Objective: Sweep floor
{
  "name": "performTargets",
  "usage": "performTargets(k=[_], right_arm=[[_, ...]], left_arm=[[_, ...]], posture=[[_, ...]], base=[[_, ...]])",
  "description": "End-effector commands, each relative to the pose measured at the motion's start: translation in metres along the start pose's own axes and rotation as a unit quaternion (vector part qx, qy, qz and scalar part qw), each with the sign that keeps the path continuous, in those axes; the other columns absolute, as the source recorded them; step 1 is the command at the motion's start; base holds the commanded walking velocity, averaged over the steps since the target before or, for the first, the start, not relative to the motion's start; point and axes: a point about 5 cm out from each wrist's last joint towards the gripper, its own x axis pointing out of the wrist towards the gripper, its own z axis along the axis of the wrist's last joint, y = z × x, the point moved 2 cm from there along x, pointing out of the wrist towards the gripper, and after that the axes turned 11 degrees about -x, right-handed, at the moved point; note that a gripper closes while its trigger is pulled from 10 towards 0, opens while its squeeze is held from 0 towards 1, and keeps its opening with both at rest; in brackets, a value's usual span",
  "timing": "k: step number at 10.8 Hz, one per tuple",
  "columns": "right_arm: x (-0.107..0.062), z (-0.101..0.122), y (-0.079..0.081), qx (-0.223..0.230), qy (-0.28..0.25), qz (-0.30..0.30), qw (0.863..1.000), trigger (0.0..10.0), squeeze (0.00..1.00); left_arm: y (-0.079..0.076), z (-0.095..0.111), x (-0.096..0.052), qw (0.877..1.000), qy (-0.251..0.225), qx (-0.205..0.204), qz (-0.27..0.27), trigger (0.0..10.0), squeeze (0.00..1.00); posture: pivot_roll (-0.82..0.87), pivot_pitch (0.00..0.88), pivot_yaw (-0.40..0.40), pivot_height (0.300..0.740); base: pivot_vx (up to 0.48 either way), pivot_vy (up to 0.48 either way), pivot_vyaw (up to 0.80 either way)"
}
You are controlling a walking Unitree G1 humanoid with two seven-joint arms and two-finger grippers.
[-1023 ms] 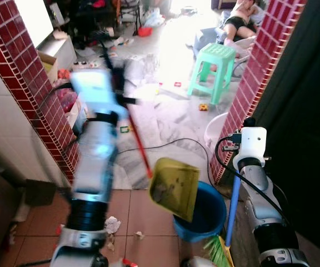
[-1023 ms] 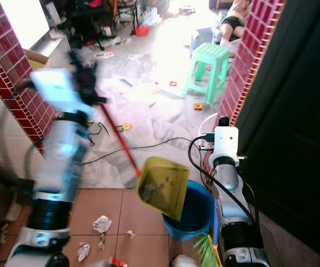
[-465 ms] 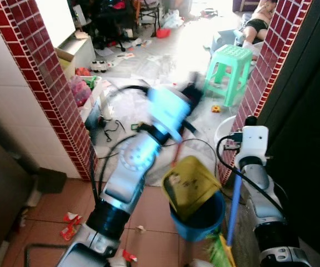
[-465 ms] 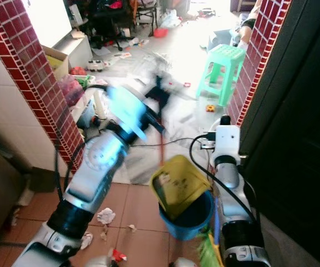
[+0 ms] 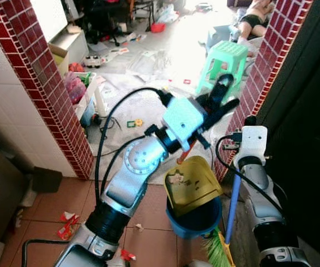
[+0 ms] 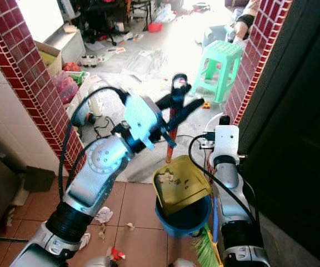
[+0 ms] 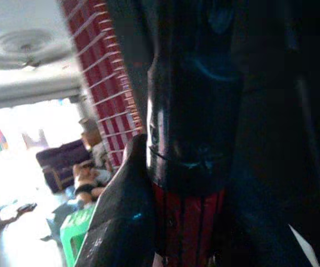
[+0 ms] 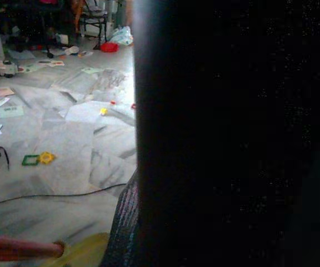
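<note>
Here the yellow plastic dustpan (image 5: 192, 185), on its long red handle (image 6: 170, 133), is tipped over the round blue plastic bucket (image 5: 196, 220), its mouth slanting down into the rim. Scraps of pale litter cling to the pan's inner face; what lies inside the bucket is hidden by the pan. The left gripper (image 6: 175, 103) is clamped around the red handle near its top, the silver arm reaching up and across toward the red brick pillar (image 5: 257, 78). The right arm stands beside the bucket, next to a blue-handled broom with green bristles (image 5: 225, 233); whether the right gripper's fingers are apart or together cannot be told. Crumpled paper bits (image 6: 102, 214) lie on the terracotta floor tiles (image 5: 49, 217).
</note>
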Motion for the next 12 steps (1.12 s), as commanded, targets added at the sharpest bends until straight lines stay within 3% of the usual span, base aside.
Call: performTargets(k=[1,3,4,6,7,9,10,11,12], right_arm=[[0.004,0.006,-0.001,0.001,-0.010,-0.002,1.000,10.0,0.00],[0.004,0.006,0.000,0.001,-0.010,-0.003,1.000,10.0,0.00],[0.004,0.006,-0.001,0.001,-0.009,-0.003,1.000,10.0,0.00],[0.004,0.006,-0.001,0.000,-0.010,-0.003,1.000,10.0,0.00],[0.005,0.006,0.000,0.000,-0.010,-0.003,1.000,10.0,0.00],[0.006,0.006,0.000,-0.001,-0.010,-0.002,1.000,10.0,0.00],[0.007,0.006,0.000,-0.002,-0.011,-0.003,1.000,10.0,0.00],[0.007,0.006,0.000,-0.002,-0.011,-0.003,1.000,10.0,0.00],[0.007,0.007,0.001,-0.002,-0.012,-0.003,1.000,10.0,0.00]], left_arm=[[0.007,0.007,0.001,1.000,-0.007,-0.008,0.018,10.0,0.00],[0.029,0.005,0.001,0.990,-0.007,-0.101,0.097,10.0,0.00],[0.036,0.007,-0.001,0.989,-0.008,-0.095,0.110,10.0,0.00],[0.027,0.015,0.002,0.998,-0.006,0.010,0.057,10.0,0.00],[0.017,0.023,0.004,0.997,-0.015,0.065,0.026,10.0,0.00],[0.001,0.024,0.006,0.993,-0.023,0.117,-0.015,10.0,0.00],[-0.007,0.024,0.005,0.984,-0.029,0.169,-0.039,10.0,0.00],[-0.006,0.021,0.005,0.992,-0.027,0.119,-0.027,10.0,0.00],[-0.005,0.020,0.005,0.994,-0.029,0.100,-0.017,10.0,0.00]], posture=[[-0.07,0.000,0.027,0.740],[-0.08,0.000,0.028,0.740],[-0.08,0.000,0.028,0.740],[-0.08,0.000,0.026,0.740],[-0.08,0.000,0.024,0.740],[-0.08,0.000,0.025,0.740],[-0.08,0.000,0.026,0.740],[-0.08,0.000,0.027,0.740],[-0.07,0.000,0.027,0.740]], base=[[0.000,0.000,0.00],[0.000,0.000,0.00],[0.000,0.000,0.00],[0.000,0.000,0.00],[0.000,0.000,0.00],[0.000,0.000,0.00],[0.000,0.000,0.00],[0.000,0.000,0.00],[0.000,0.000,0.00]])
